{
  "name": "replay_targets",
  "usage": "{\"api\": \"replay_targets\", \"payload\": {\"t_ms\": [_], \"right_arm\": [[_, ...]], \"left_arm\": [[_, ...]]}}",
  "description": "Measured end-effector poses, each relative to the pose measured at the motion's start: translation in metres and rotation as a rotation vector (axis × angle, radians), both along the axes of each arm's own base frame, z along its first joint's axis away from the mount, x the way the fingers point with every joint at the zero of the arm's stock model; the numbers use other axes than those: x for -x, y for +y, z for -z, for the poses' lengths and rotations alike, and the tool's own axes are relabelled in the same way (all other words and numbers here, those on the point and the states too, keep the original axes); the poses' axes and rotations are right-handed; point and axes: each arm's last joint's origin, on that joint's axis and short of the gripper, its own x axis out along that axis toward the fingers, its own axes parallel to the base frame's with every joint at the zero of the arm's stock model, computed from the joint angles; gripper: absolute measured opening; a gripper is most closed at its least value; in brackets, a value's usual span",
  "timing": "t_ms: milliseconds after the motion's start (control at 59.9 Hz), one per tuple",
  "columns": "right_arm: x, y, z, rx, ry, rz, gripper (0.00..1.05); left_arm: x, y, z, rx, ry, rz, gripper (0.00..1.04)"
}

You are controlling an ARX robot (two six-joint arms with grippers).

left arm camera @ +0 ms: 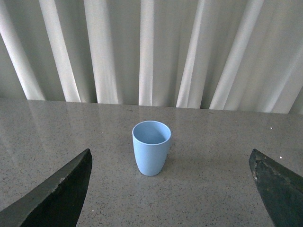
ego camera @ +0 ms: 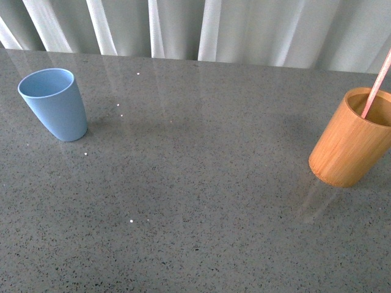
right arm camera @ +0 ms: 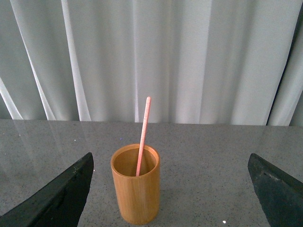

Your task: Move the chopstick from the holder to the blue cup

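The blue cup (ego camera: 55,102) stands upright and empty at the table's left; the left wrist view shows the blue cup (left arm camera: 151,147) ahead of my open left gripper (left arm camera: 170,189), well apart from both dark fingers (left arm camera: 57,194). At the right edge stands the orange-brown holder (ego camera: 352,137) with one pinkish-red chopstick (ego camera: 377,85) leaning in it. In the right wrist view, the holder (right arm camera: 135,189) and chopstick (right arm camera: 143,135) sit ahead of my open right gripper (right arm camera: 170,189), nearer its one finger (right arm camera: 57,194). Neither arm shows in the front view.
A grey speckled stone table (ego camera: 195,201) spreads between cup and holder. White pleated curtains (ego camera: 201,27) hang along its far edge.
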Motion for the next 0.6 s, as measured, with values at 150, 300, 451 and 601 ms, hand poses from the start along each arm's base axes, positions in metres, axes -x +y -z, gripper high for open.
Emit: {"api": "replay_targets", "payload": {"t_ms": [150, 300, 451, 601], "right_arm": [[0.0000, 0.0000, 0.0000, 0.000, 0.000, 0.000, 0.95], [0.0000, 0.0000, 0.0000, 0.000, 0.000, 0.000, 0.95], [0.0000, 0.0000, 0.0000, 0.000, 0.000, 0.000, 0.95], [0.0000, 0.0000, 0.0000, 0.000, 0.000, 0.000, 0.95]], "left_arm": [[0.0000, 0.0000, 0.0000, 0.000, 0.000, 0.000, 0.98], [0.0000, 0.0000, 0.0000, 0.000, 0.000, 0.000, 0.98], [0.0000, 0.0000, 0.0000, 0.000, 0.000, 0.000, 0.98], [0.0000, 0.0000, 0.0000, 0.000, 0.000, 0.000, 0.98]]}}
